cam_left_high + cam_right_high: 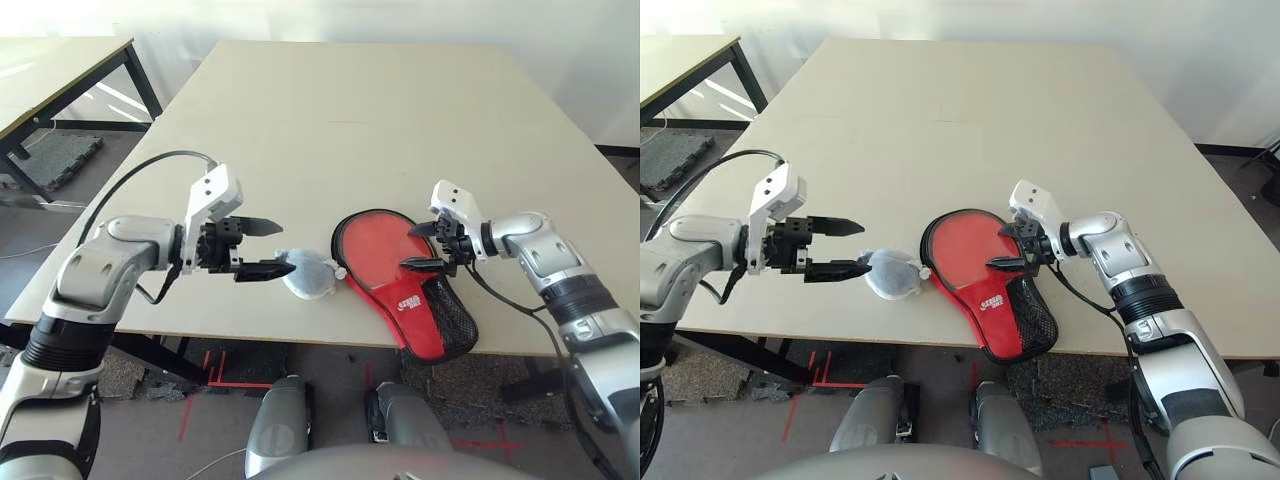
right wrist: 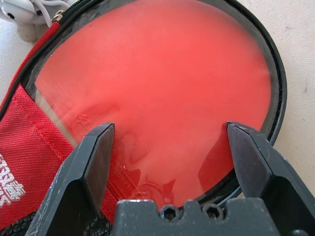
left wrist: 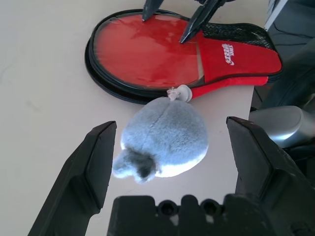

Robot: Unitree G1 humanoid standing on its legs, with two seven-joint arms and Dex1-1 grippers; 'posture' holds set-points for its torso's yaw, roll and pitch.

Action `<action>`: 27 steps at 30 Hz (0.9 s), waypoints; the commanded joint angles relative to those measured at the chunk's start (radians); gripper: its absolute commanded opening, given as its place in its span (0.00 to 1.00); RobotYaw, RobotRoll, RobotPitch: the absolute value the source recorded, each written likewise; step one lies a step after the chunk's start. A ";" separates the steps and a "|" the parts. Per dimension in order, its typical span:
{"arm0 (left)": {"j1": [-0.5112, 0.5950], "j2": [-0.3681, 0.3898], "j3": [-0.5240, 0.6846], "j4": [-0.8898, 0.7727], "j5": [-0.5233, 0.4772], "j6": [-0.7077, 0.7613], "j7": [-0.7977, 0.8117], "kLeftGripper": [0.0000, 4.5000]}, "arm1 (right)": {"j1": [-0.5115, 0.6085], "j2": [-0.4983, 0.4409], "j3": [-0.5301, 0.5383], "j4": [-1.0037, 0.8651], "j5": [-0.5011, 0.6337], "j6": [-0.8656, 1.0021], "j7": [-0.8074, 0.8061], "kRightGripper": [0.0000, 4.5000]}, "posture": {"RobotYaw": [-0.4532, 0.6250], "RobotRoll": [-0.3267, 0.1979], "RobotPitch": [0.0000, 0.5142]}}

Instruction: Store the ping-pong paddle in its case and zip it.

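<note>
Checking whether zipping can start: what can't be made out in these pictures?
- Paddle handle: hidden inside the case under red fabric; only the ping-pong paddle face shows.
- Zipper pull: not hidden; its metal slider shows beside the grey plush bundle.
- Case's underside: against the table.
- Left gripper and right gripper: both open.

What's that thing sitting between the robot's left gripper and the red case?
A small whitish-grey fluffy bundle lies on the table between the open left gripper and the case; the left wrist view shows it too.
</note>
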 commanded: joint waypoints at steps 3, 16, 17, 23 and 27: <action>-0.022 -0.017 -0.045 -0.004 0.002 -0.005 -0.001 1.00 | 0.061 -0.011 0.034 0.017 -0.055 -0.015 -0.030 0.99 | 0.56 0.62 0.15; -0.040 -0.024 -0.084 0.013 0.012 -0.021 -0.012 1.00 | 0.051 -0.015 0.039 0.058 -0.103 -0.132 -0.066 0.99 | 0.55 0.62 0.16; -0.037 -0.023 -0.087 0.015 0.015 -0.023 -0.014 1.00 | 0.053 -0.015 0.040 0.058 -0.101 -0.123 -0.061 0.99 | 0.55 0.62 0.16; -0.035 -0.026 -0.107 0.034 0.029 -0.037 -0.019 1.00 | 0.067 -0.022 0.043 0.057 -0.091 -0.066 -0.039 0.99 | 0.55 0.62 0.17; -0.052 -0.043 -0.138 0.077 0.066 -0.081 -0.016 1.00 | 0.074 -0.026 0.041 0.046 -0.094 -0.063 -0.039 0.99 | 0.55 0.62 0.18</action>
